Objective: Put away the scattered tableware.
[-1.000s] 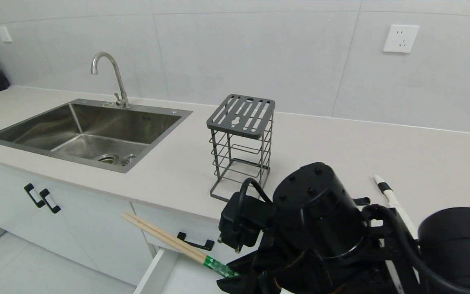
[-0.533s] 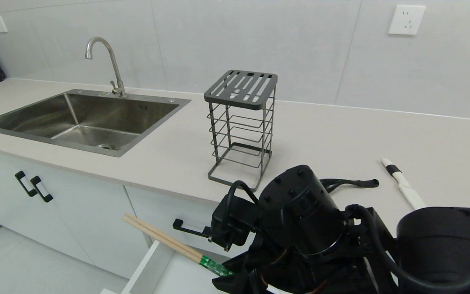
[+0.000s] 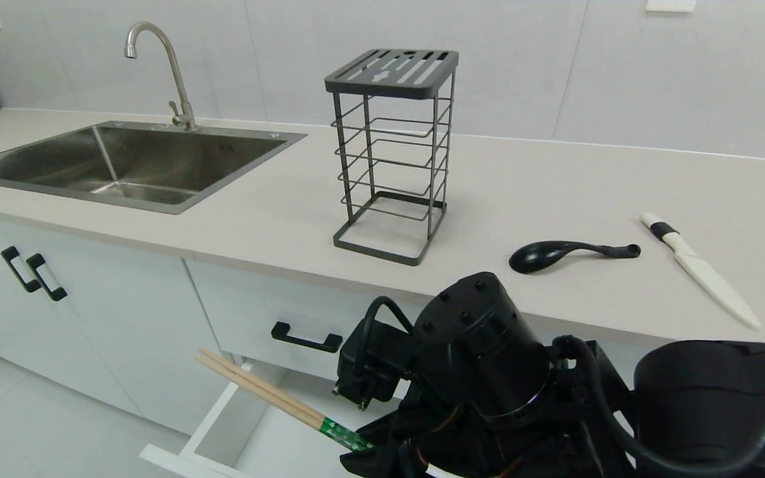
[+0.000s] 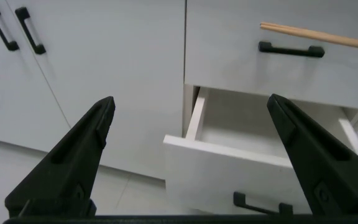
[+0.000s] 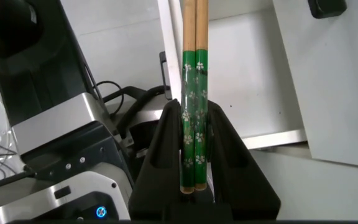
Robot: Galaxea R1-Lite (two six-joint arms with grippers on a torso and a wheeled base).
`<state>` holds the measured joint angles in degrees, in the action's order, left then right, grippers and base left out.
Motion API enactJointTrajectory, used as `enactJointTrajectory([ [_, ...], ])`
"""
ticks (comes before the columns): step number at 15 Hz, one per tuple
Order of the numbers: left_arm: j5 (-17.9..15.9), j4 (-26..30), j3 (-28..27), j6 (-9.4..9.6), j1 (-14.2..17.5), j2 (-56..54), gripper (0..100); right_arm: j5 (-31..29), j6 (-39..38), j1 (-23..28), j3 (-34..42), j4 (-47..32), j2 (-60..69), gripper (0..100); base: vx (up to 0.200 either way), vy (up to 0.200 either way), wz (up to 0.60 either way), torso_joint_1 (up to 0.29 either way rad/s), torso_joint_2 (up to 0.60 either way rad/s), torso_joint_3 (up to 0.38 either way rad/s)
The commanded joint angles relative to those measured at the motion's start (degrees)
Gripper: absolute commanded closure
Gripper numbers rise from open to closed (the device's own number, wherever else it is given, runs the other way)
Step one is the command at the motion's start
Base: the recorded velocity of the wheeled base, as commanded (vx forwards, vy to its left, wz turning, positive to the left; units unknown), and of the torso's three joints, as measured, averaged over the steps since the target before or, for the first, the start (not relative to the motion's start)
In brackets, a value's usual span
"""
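I have my right gripper (image 5: 194, 158) shut tight on the green-ended chopsticks (image 5: 194, 74) over the open drawer's (image 4: 229, 169) edge, my left gripper (image 4: 189, 106) spread wide with nothing in it, farther off on the counter (image 3: 555, 186) a black spoon (image 3: 555, 253), a white knife (image 3: 701, 273), a wire rack (image 3: 392, 153), the sink (image 3: 176, 156) far back.

Counter (image 3: 555, 186): rack (image 3: 389, 73), black spoon (image 3: 534, 257), probably knife (image 3: 698, 269)

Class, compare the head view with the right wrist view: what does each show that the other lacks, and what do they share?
The head view adds the counter with the sink, wire rack, black spoon and white knife. The right wrist view adds how the right gripper clamps the chopsticks at their green, flower-patterned ends. Both share the chopsticks and the open white drawer.
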<state>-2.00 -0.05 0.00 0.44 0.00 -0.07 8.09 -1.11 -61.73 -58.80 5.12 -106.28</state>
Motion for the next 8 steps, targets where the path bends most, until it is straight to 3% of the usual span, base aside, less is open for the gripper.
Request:
enactJointTrajectory([
  [1,0.0,0.0,0.0,0.00,0.0,0.1,0,0.1,0.1,-0.3,-0.1,0.9,-1.1,100,0.000,0.000,0.00,-0.246,0.37,0.144],
  [8,0.0,0.0,0.0,0.00,0.0,0.1,0,-0.3,4.5,0.8,-1.0,1.0,-5.5,100,0.000,0.000,0.00,-0.230,0.32,0.131],
])
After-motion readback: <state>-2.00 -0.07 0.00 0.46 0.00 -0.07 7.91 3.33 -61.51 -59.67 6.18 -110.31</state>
